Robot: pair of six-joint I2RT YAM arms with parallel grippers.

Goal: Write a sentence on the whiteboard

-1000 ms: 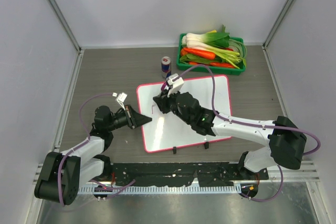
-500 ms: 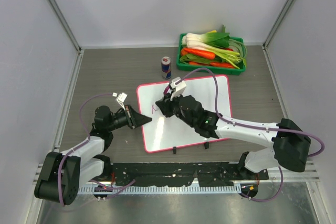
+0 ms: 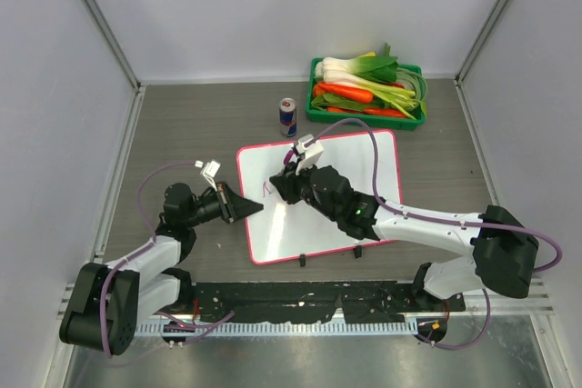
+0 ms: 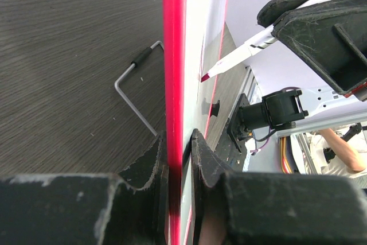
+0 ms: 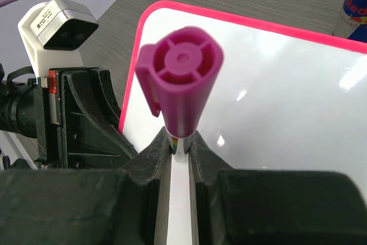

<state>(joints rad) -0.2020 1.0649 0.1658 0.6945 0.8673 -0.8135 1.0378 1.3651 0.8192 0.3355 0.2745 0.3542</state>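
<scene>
Whiteboard [image 3: 382, 163]: L tool [image 3: 256, 209] clenched on 9 o'clock edge, R tool [image 3: 282, 183] grasping marker [image 5: 182, 78]. Step: first strokes of sentence [image 3: 266, 190] only; next needs steady tip contact, travel toward 3 o'clock.

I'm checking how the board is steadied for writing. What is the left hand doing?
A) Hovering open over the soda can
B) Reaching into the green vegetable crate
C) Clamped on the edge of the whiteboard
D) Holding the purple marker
C: in the left wrist view the left hand is closed on the pink-red edge of the whiteboard, while the marker sits in the right hand.
</scene>
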